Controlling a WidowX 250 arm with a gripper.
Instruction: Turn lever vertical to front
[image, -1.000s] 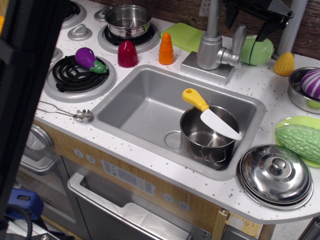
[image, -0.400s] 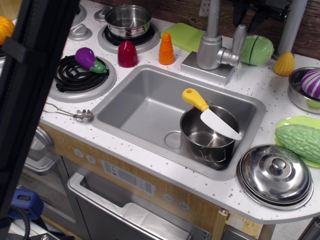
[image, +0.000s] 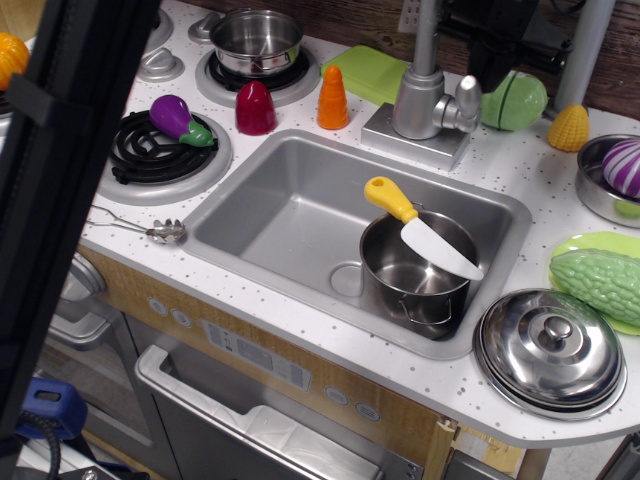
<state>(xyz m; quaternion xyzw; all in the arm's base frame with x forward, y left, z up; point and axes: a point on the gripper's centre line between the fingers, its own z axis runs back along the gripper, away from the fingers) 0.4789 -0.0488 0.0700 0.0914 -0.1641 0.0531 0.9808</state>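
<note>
The silver faucet body (image: 415, 100) stands behind the sink (image: 290, 205), with its thin spout pipe (image: 427, 35) rising out of the frame. The grey lever (image: 467, 98) juts from the body's right side. It looks short and stubby, with its rounded end showing. My black gripper (image: 490, 55) hangs right above and behind the lever's top end, close to it or touching it. Its fingers merge with the dark background, so I cannot tell how the jaws stand.
A steel pot (image: 418, 275) with a yellow-handled knife (image: 420, 228) sits in the sink. A green half-ball (image: 520, 100), corn (image: 568, 128) and a bowl (image: 598, 185) lie right of the faucet. A pot lid (image: 550, 350) and green gourd (image: 598, 282) are front right. A black post (image: 70, 150) blocks the left.
The gripper came down and left onto the lever's top. The lever, which stood long and upright, now looks much shorter with its end lower.
</note>
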